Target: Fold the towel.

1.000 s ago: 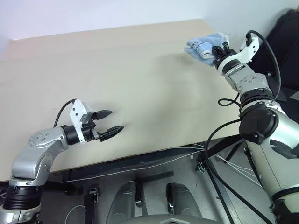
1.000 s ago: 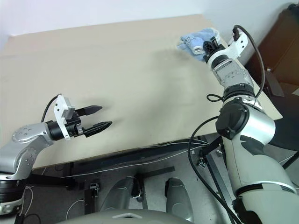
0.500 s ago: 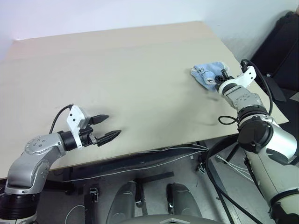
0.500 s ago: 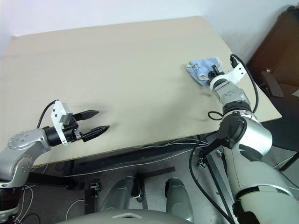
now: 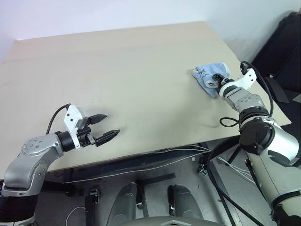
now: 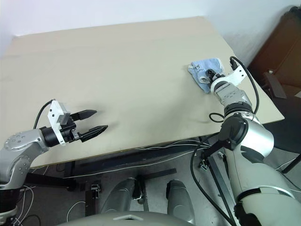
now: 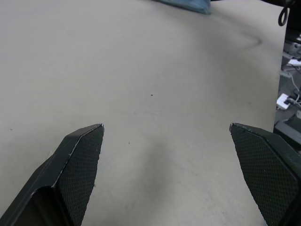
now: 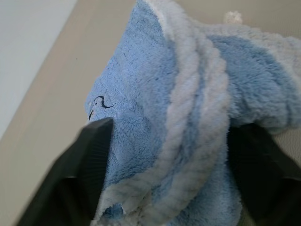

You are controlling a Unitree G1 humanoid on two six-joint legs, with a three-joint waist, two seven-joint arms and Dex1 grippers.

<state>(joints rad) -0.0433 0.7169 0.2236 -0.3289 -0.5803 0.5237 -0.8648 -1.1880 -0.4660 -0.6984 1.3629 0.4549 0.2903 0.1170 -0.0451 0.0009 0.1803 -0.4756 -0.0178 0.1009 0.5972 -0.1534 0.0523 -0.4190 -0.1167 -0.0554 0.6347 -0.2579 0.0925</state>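
Since a second ago our right gripper has lowered the one towel onto the tabletop near its right edge, fingers now spread around it; our left gripper hovers spread, well apart.

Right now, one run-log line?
towel: bunched on table | right gripper: open around towel | left gripper: open, empty

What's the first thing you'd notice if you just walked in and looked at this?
A crumpled light blue towel lies bunched near the far right corner of the big tan table, with the robot's right hand right at it, its black fingers spread on either side of the cloth. The left hand hangs open over the table's near left edge, far from the towel.
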